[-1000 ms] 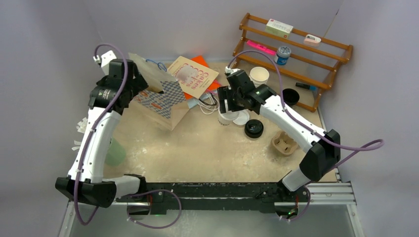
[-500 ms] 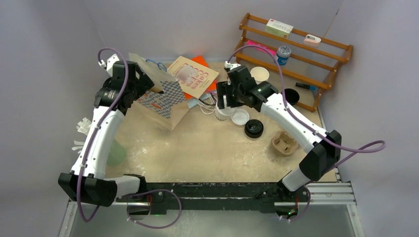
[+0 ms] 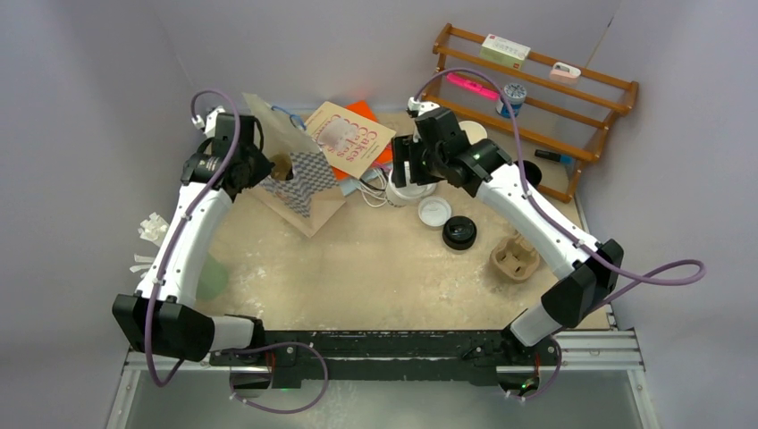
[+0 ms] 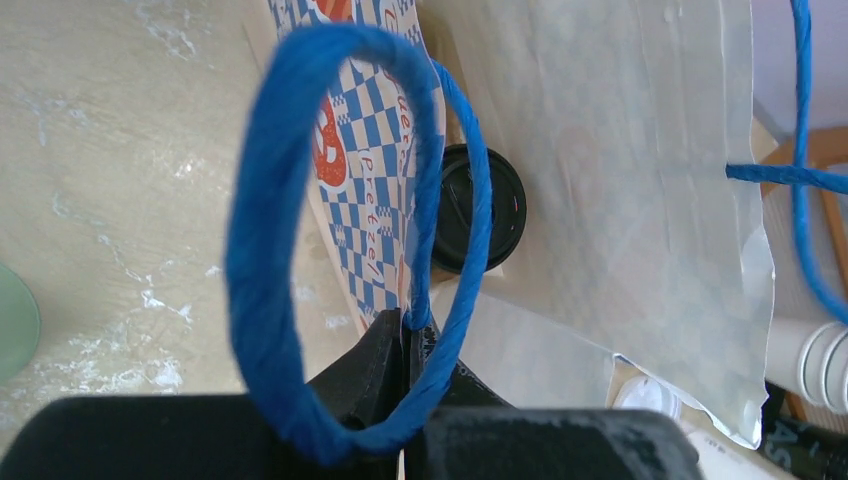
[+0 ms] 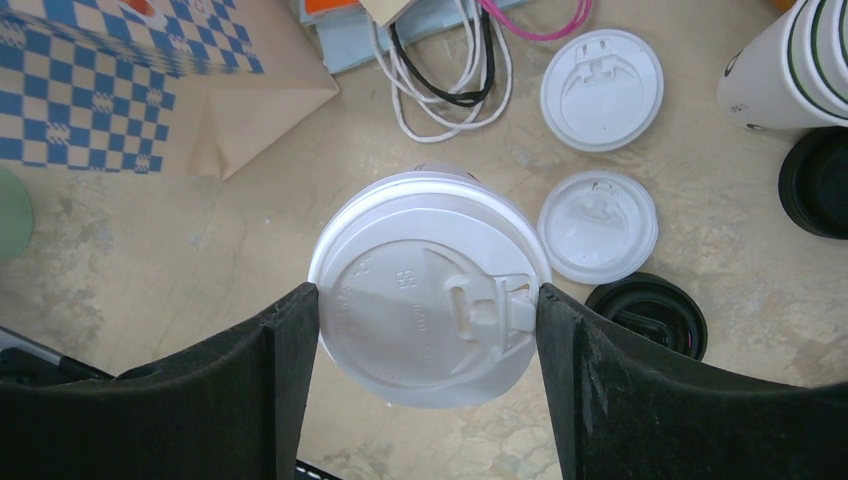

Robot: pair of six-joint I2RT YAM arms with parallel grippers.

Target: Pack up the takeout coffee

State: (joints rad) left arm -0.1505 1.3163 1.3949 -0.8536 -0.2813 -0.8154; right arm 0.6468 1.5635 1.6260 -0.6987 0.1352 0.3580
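My right gripper (image 5: 428, 300) is shut on a takeout coffee cup with a white lid (image 5: 430, 285), one finger against each side of the lid. It holds the cup above the table, right of the bag (image 3: 409, 188). A brown paper bag with a blue checkered panel (image 3: 304, 179) stands at the back left. My left gripper (image 4: 405, 330) is shut on its rim where a blue twine handle (image 4: 265, 230) is attached. A second takeout coffee, with a black lid (image 4: 480, 210), sits inside the bag.
Two loose white lids (image 5: 602, 88) (image 5: 598, 226) and a black lid (image 3: 459, 232) lie under the right arm. A brown cup carrier (image 3: 514, 259) sits at the right, a wooden rack (image 3: 536, 80) behind, stacked white cups (image 5: 790, 60) near it. Cords (image 5: 450, 70) and a book (image 3: 349, 138) lie by the bag.
My left gripper has closed on the bag's rim at the handle and shifted down and right. My right gripper has carried the white-lidded cup a little away from the loose lids, towards the back.
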